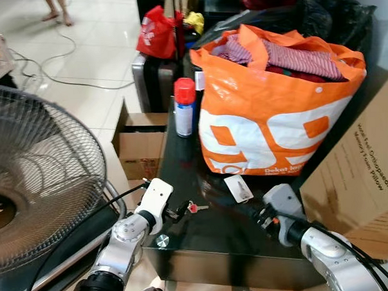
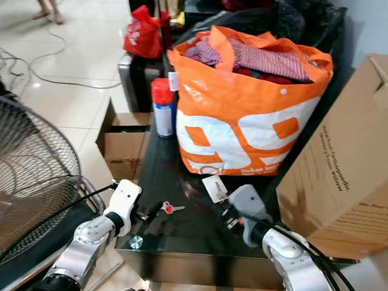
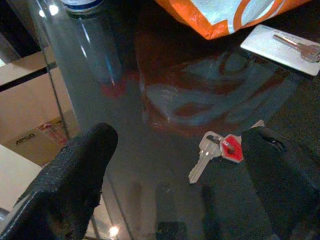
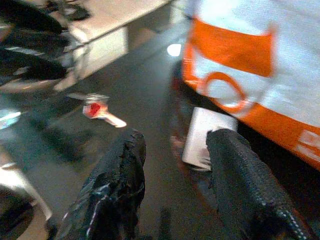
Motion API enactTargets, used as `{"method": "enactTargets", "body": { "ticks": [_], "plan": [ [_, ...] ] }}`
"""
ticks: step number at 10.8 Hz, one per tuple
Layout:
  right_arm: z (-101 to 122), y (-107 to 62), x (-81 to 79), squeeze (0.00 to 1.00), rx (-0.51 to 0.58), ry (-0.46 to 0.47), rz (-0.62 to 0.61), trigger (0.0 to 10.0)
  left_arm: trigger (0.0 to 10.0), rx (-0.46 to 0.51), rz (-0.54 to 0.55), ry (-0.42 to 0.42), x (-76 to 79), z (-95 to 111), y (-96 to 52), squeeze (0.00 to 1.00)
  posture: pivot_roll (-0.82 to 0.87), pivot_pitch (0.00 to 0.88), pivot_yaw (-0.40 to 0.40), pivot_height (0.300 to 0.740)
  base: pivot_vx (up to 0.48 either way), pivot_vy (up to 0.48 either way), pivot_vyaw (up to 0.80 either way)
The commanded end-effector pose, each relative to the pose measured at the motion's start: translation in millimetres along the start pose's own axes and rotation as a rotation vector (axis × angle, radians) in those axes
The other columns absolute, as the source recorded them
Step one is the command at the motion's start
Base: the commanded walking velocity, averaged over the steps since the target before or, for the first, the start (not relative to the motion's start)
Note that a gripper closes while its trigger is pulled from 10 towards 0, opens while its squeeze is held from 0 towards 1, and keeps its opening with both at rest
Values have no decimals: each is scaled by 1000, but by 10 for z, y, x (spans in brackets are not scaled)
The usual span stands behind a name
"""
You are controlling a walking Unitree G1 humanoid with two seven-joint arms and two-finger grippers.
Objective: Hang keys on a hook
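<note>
L gripper [image 1: 179, 210] hovers over the near-left part of the dark glass table [image 1: 204, 242], fingers spread wide, gripping nothing. One finger [image 3: 75, 175] is clear of the keys [image 3: 218, 151]; the other is well above them, not touching. Keys w/ red tag lie flat on the glass, below and past the L fingertips.

R gripper [image 4: 172, 165] is at the near-right of the table, also open and empty, well above the glass, with a white card [image 4: 205, 137] beyond its fingertips. Card lies just in front of the orange bag [image 1: 270, 110]; left wrist view shows another key [image 3: 295, 45] on it.

Bag is stuffed w/ clothes and takes up the mid table right behind the card. Spray can [image 1: 184, 107], red cap, stands just left of the bag. Cardboard box [image 1: 369, 170] leans at the table's right. Big fan [image 1: 34, 178] close on the left, open carton [image 1: 139, 144] on the floor past it. A person's feet [image 1: 58, 11] far back on the tile.
</note>
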State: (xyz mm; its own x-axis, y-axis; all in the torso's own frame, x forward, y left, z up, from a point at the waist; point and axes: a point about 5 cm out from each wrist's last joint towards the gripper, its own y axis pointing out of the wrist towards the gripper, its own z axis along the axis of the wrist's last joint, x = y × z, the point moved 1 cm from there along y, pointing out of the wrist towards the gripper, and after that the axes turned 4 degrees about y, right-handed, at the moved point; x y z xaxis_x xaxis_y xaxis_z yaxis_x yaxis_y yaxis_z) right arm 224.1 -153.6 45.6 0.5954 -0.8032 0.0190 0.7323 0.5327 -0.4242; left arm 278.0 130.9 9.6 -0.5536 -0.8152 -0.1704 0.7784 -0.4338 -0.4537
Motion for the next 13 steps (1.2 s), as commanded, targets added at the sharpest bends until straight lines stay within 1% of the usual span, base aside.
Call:
{"method": "enactTargets", "body": {
  "ticks": [1, 2, 3, 5, 6, 7, 8, 10, 11, 12, 13],
  "plan": [
    [-15, -28, -50, 0, -18, -13, 54, 10000, 10000, -25, 2, -7, 21, -79, -18, 0, -171, 37, 2, 740, 0, 0, 0],
    [-65, -36, -120, 0, -49, -50, 121, 10000, 10000, -40, -14, -5, 68, -115, -18, 0, -167, 40, -3, 740, 0, 0, 0],
    [-86, -26, -159, 0, -56, -53, 148, 10000, 10000, -59, -35, -8, 107, -149, -14, 0, -163, 40, -8, 740, 0, 0, 0],
    [-79, -17, -182, 0, -53, -49, 160, 10000, 10000, -70, -49, -1, 113, -170, 5, 0, -161, 39, -13, 740, 0, 0, 0],
    [-63, -14, -171, 0, -49, -48, 150, 10000, 10000, -67, -43, -1, 66, -145, 65, 0, -169, 43, -17, 740, 0, 0, 0],
    [-53, -16, -162, 0, -47, -49, 143, 10000, 10000, -53, -57, -14, 64, -106, 100, 0, -175, 48, -16, 740, 0, 0, 0],
    [-61, -47, -159, 0, -52, -52, 141, 10000, 10000, -67, -101, -14, 126, -59, 185, 0, -195, 67, -14, 740, 0, 0, 0],
    [-90, -100, -172, 0, -66, -56, 141, 10000, 10000, -114, -136, -21, 211, -104, 237, 0, -214, 80, -5, 740, 0, 0, 0],
    [-95, -125, -180, 0, -69, -58, 141, 10000, 10000, -127, -156, -37, 254, -126, 256, 0, -224, 88, -2, 740, 0, 0, 0],
    [-91, -148, -181, 0, -71, -58, 136, 10000, 10000, -115, -190, -53, 324, -87, 290, 0, -230, 95, 0, 740, 0, 0, 0],
    [-90, -153, -185, 0, -72, -57, 135, 10000, 10000, -114, -201, -50, 344, -82, 298, 0, -231, 96, 2, 740, 0, 0, 0]
  ]
}}
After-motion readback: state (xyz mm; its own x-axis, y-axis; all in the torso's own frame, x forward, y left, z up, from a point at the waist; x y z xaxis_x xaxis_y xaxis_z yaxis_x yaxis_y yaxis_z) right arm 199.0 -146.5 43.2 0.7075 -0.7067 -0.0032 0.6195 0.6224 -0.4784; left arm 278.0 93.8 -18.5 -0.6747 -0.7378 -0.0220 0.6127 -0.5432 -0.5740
